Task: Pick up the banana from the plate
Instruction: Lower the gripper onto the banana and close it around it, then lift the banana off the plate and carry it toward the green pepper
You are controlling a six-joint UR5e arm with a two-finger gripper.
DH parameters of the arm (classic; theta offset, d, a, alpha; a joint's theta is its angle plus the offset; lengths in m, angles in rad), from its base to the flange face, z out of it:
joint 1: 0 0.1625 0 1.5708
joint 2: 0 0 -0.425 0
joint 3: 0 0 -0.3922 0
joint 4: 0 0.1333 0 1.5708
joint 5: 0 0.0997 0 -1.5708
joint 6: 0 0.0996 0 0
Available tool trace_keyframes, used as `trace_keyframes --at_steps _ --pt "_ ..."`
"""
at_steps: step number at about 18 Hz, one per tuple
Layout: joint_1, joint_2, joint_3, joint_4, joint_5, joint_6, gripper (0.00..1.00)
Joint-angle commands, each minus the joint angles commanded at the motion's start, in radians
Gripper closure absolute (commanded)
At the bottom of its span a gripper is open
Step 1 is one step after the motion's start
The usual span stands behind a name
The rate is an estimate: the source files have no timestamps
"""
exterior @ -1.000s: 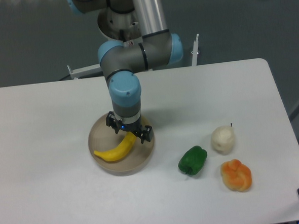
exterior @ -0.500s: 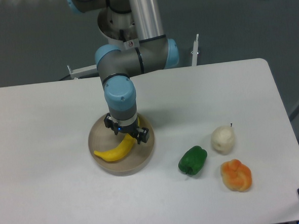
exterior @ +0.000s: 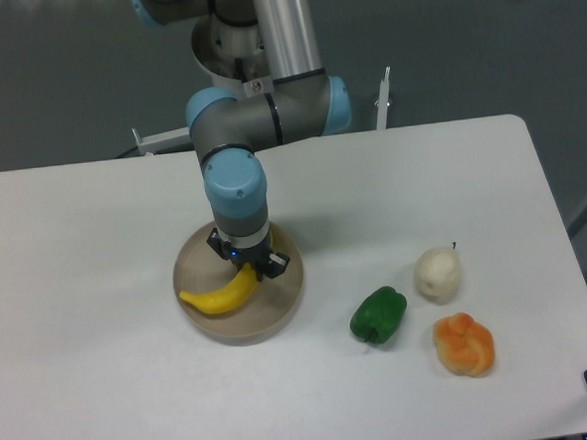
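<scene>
One arm over the plate (exterior: 242,323), and the grasp step looks in hand. Plate is the landmark: white table (exterior: 96,242) under it, largest thing in view. Gripper (exterior: 247,267) sits low over the plate's middle, jaws drawn in narrow around the upper end of the banana (exterior: 220,295), apparently pinching it. Banana lies across the plate, free tip toward its left rim. Well right of the plate: green pepper (exterior: 378,315) nearest, then white fruit, then orange fruit. Next move calls for a straight lift, watching that the banana doesn't pivot in the pinch. Versus half a second ago: jaws visibly closer together, banana nudged slightly left; arm pose unchanged.
</scene>
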Motion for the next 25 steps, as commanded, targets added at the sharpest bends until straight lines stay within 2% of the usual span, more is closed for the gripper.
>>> trace_keyframes --at_steps 2,6,8,12,16,21,25 --pt "0.003 0.006 0.005 -0.002 0.002 0.005 0.73" --pt "0.015 0.029 0.058 -0.015 0.008 0.023 0.73" --pt "0.035 0.046 0.071 -0.021 0.047 0.063 0.75" --pt "0.097 0.058 0.109 -0.023 0.06 0.172 0.75" --pt "0.195 0.083 0.13 -0.026 0.058 0.276 0.75" --pt "0.299 0.095 0.185 -0.069 0.058 0.409 0.75" --pt "0.333 0.095 0.267 -0.121 0.058 0.451 0.75"
